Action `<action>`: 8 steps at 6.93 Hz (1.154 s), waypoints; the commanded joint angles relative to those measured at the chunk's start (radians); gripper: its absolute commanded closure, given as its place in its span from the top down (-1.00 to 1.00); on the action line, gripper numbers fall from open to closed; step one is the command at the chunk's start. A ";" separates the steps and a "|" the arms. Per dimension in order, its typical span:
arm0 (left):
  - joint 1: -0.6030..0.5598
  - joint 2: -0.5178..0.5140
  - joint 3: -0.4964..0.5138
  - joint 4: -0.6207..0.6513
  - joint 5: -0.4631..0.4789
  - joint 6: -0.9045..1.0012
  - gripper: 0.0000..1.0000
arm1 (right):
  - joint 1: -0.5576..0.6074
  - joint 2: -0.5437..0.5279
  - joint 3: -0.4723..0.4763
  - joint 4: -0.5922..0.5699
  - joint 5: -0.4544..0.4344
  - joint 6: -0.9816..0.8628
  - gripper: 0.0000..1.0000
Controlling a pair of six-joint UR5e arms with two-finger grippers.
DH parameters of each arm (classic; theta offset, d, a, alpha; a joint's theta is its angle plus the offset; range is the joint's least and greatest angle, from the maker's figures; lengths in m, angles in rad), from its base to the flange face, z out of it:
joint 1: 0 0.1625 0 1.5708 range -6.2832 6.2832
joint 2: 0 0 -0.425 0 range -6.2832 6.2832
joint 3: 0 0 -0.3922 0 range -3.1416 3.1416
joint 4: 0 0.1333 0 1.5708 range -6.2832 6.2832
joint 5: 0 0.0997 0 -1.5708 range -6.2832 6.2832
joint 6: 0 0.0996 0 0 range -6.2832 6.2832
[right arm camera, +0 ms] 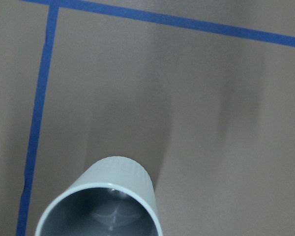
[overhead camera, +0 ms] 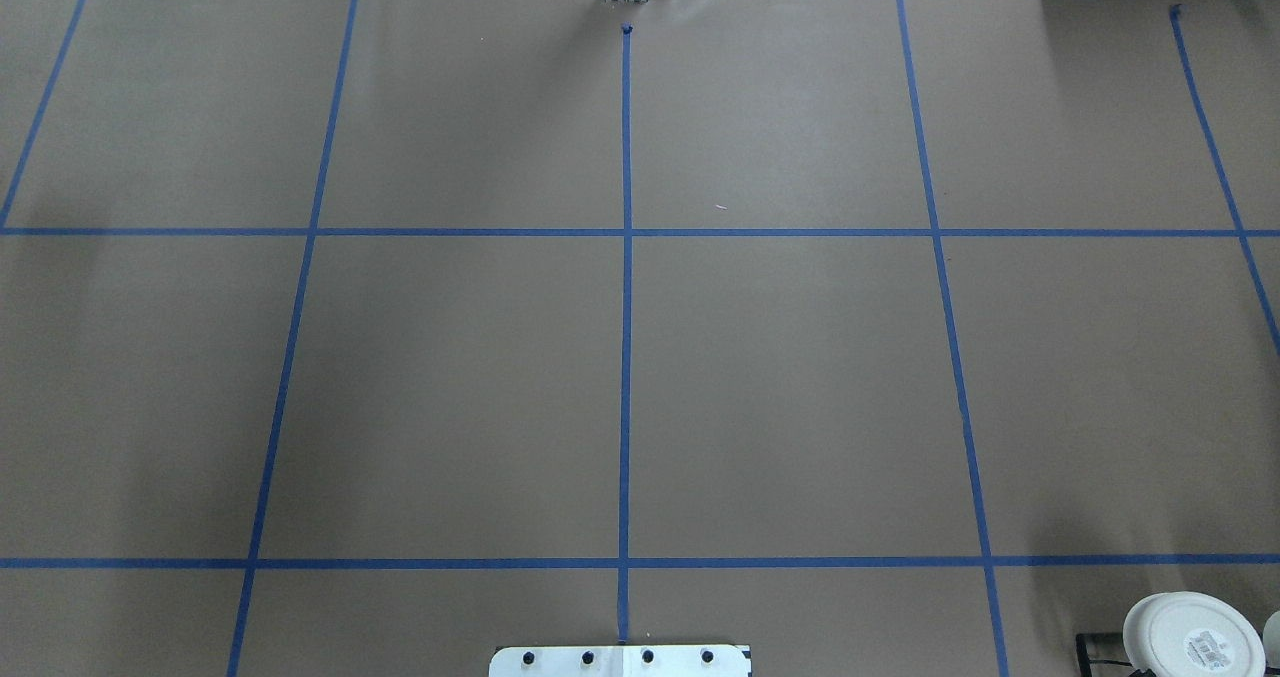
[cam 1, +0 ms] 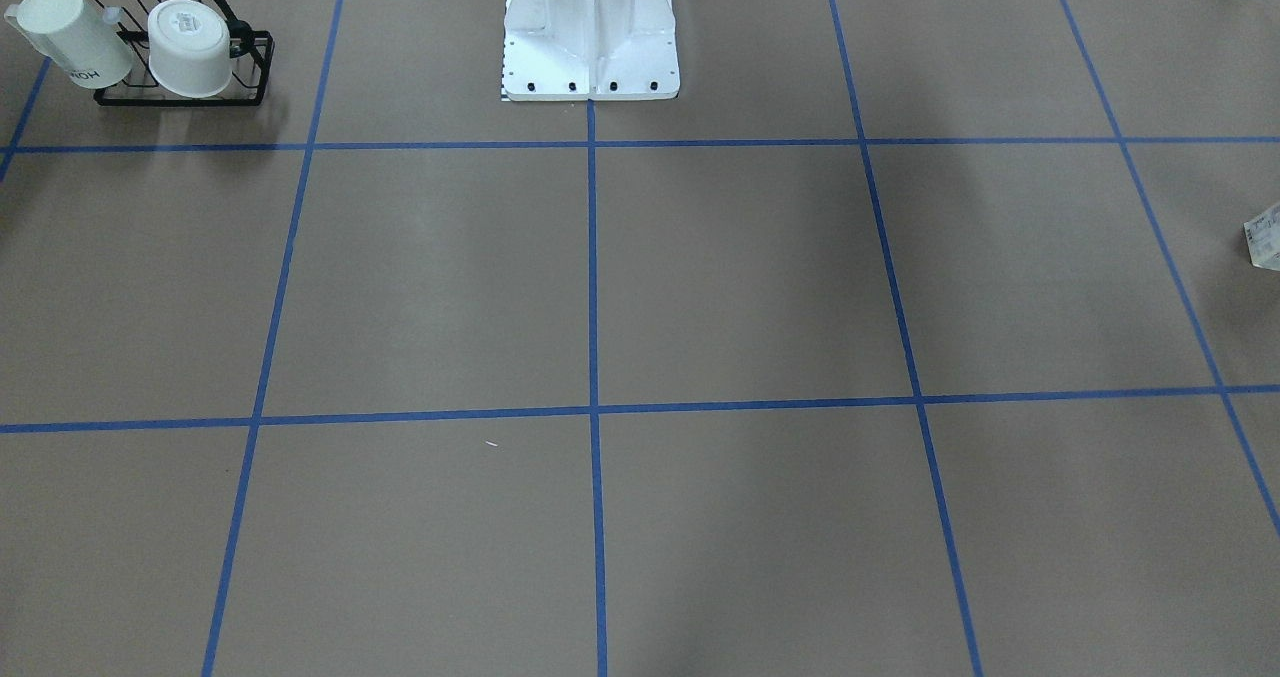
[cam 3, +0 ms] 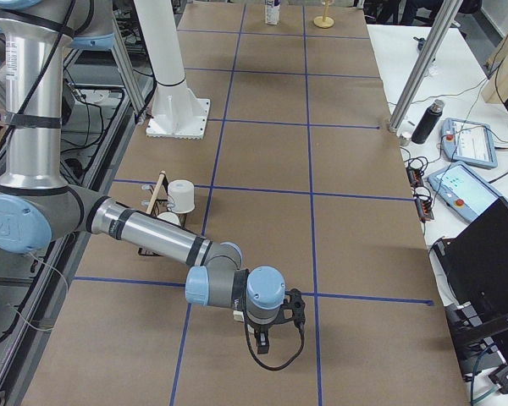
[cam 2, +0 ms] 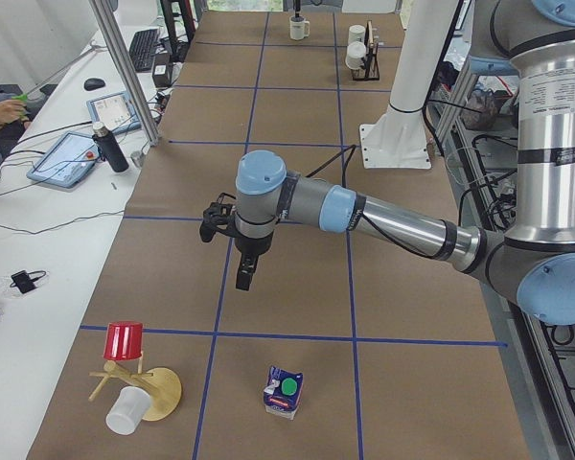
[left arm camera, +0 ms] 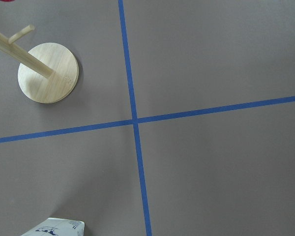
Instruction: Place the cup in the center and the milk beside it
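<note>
Standing milk [cam 2: 284, 392], seemingly upright, long axis vertical.

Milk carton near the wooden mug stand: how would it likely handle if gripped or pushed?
The milk carton stands upright on a flat base, so it probably won't roll, though a push near its top could tip it. Its walls look like thin card, so a hard squeeze may dent them. Whether it is full cannot be seen.

Upper left of the front-facing view, a black wire rack [cam 1: 180, 101] holds two white mugs [cam 1: 190, 49], both tilted. Lower left of the left-side view, a wooden stand [cam 2: 165, 388] carries a red cup [cam 2: 124, 341]
</note>
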 commanded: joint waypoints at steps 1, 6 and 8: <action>-0.003 0.002 -0.009 0.002 0.000 0.000 0.97 | -0.001 0.020 -0.032 0.024 0.006 0.015 0.99; -0.009 0.003 -0.034 0.002 0.000 -0.002 0.97 | -0.015 0.028 -0.042 0.030 0.039 0.086 -1.00; -0.009 0.006 -0.035 0.002 0.000 -0.002 0.97 | -0.010 0.046 0.094 -0.028 0.113 0.101 -1.00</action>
